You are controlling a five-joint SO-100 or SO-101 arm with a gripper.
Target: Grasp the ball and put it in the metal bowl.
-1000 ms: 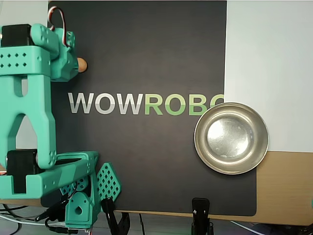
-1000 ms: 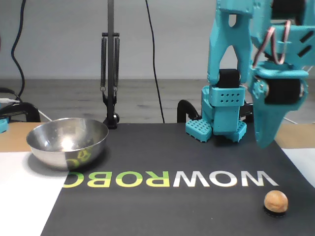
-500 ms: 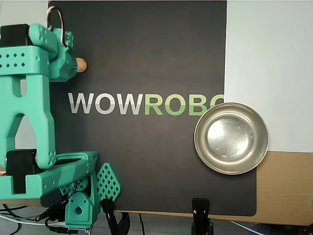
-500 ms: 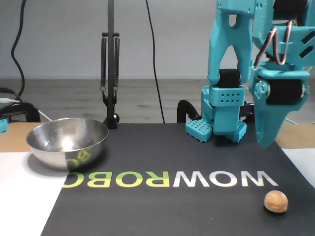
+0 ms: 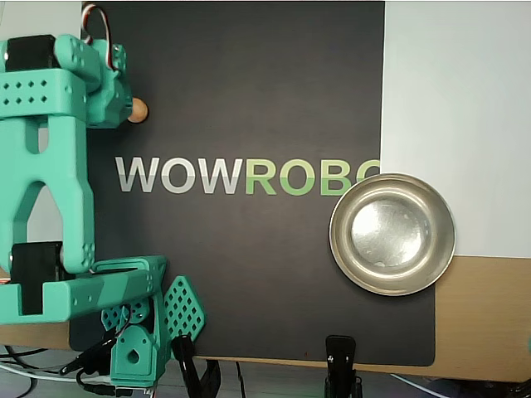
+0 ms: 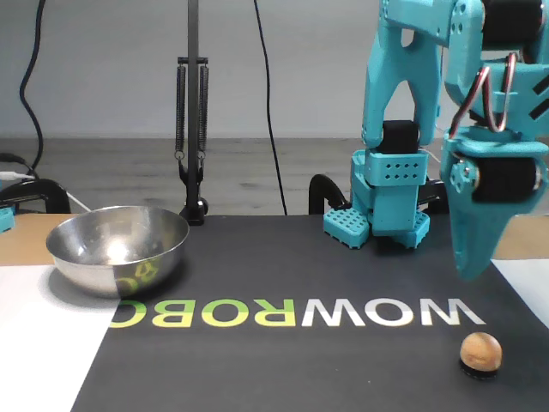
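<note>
One word, "WOWROBO", crosses the black mat [image 6: 283, 360] between ball [image 6: 480, 349] and metal bowl [image 6: 117, 247]; jaws' state unclear.

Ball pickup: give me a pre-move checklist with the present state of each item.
1. Ball free on the black mat, not gripped: ok.
2. Gripper above the ball: roughly, in the fixed view it hangs over it and slightly left; in the overhead view the arm hides part of the ball.
3. Jaws open wide enough for the ball: cannot tell, only one teal finger shows clearly.
4. Metal bowl empty and upright: ok.
5. Mat between ball and bowl free of objects: ok, only the printed lettering lies there.
6. Bowl fully on the mat: not ok, its rim overhangs the mat's right edge in the overhead view.
</note>
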